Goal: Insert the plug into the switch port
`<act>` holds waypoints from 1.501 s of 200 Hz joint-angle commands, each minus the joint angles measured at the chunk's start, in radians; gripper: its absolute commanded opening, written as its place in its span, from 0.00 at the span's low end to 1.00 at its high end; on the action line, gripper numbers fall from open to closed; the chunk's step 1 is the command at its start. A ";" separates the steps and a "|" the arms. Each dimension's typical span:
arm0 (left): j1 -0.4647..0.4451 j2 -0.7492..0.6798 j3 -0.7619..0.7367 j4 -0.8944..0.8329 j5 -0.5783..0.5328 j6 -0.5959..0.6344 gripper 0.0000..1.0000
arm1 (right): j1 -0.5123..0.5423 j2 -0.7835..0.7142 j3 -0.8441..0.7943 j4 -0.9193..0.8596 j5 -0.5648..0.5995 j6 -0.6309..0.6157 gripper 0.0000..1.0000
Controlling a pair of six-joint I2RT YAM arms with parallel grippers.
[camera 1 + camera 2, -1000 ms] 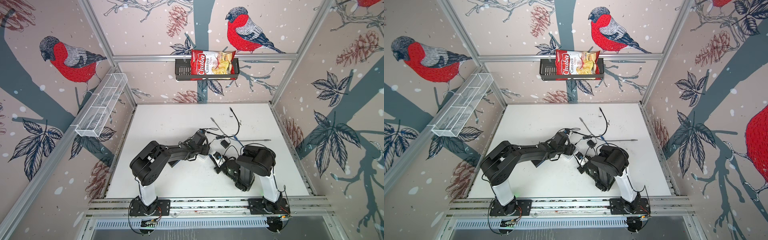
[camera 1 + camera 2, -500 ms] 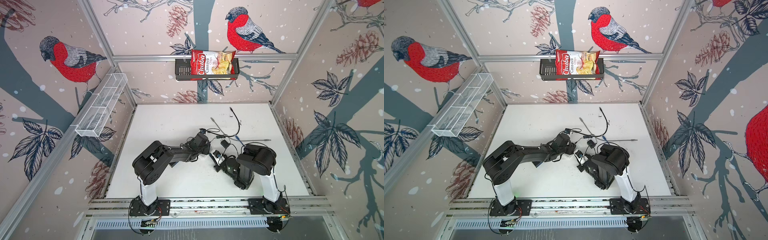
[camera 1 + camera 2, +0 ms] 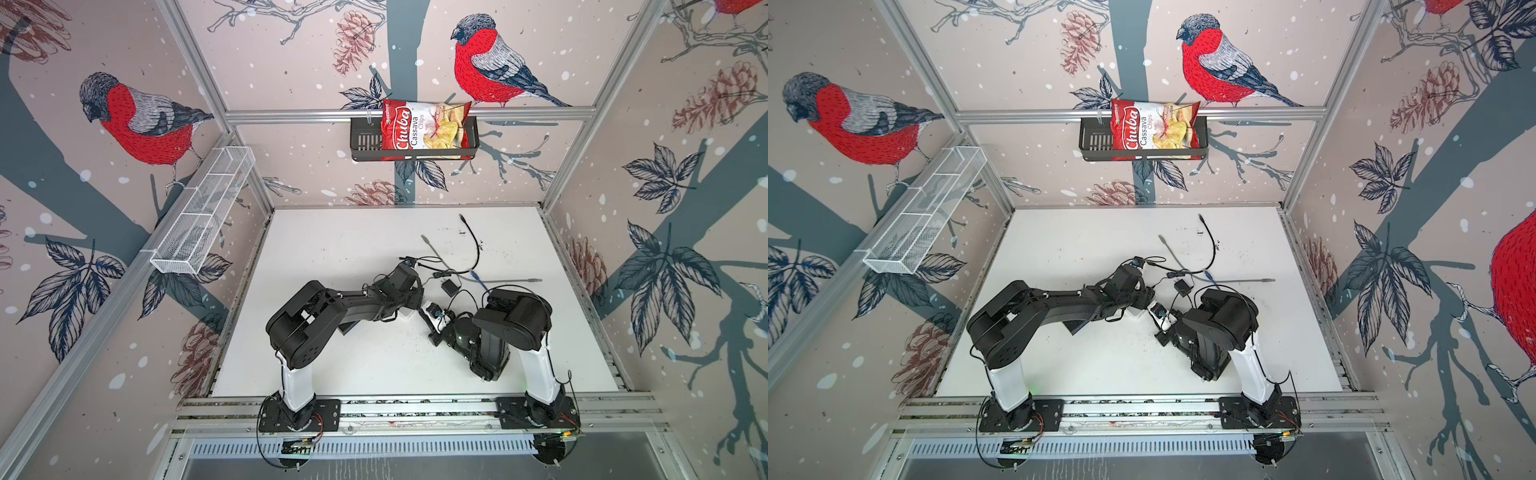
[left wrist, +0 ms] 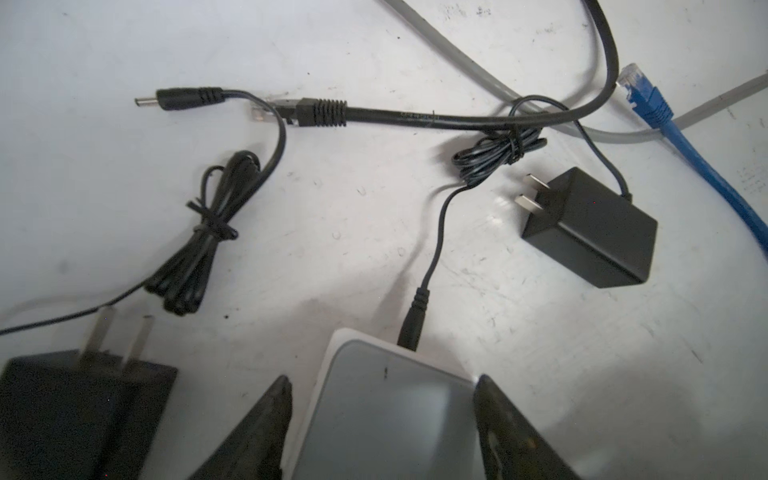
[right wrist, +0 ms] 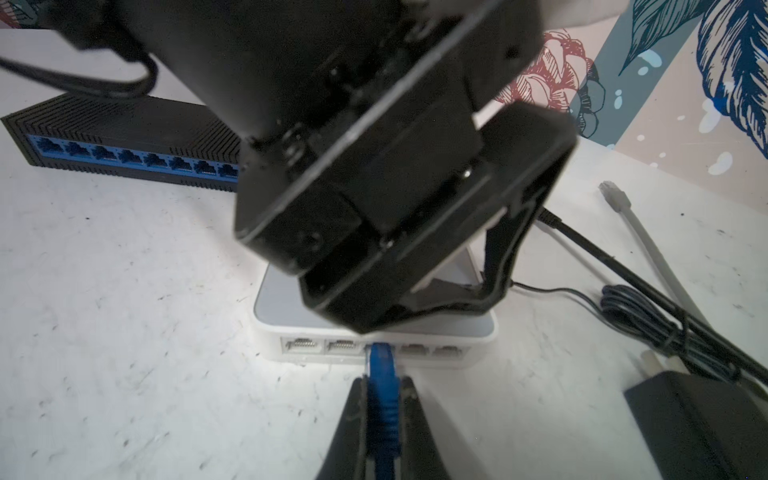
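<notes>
A white switch [image 5: 374, 332] with a grey top [image 4: 395, 415] lies on the table, showing as a white sliver [image 3: 409, 314] in a top view. My right gripper [image 5: 384, 382] is shut on the blue plug [image 5: 381, 361], whose tip sits in the third port of the switch's front row. My left gripper [image 4: 382, 399] is open and straddles the switch from above; one finger [image 4: 507, 428] lies against its side and the other finger [image 4: 257, 432] stands a sliver off. In both top views the two grippers meet at mid-table [image 3: 1142, 307].
A black switch [image 5: 124, 153] with blue ports lies to the left of the white one, under my left arm. A barrel plug [image 4: 411, 328] sits in the white switch's back. Two black adapters [image 4: 590, 228] [image 4: 83, 407], a loose barrel plug [image 4: 178, 99], a black cable [image 4: 324, 112], a grey cable [image 4: 457, 54] and another blue plug [image 4: 644, 95] lie around.
The left arm's elbow has drifted slightly to the right. The right arm has hardly moved and still keeps hold of the blue plug at the switch.
</notes>
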 commanded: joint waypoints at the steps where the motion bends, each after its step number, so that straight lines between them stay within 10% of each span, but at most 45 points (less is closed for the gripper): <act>1: -0.032 -0.006 0.020 -0.146 0.446 -0.044 0.69 | 0.005 0.014 -0.004 0.042 -0.056 -0.047 0.00; 300: 0.148 -0.061 0.112 -0.298 0.217 0.010 0.79 | 0.044 -0.012 -0.058 0.021 -0.008 -0.038 0.00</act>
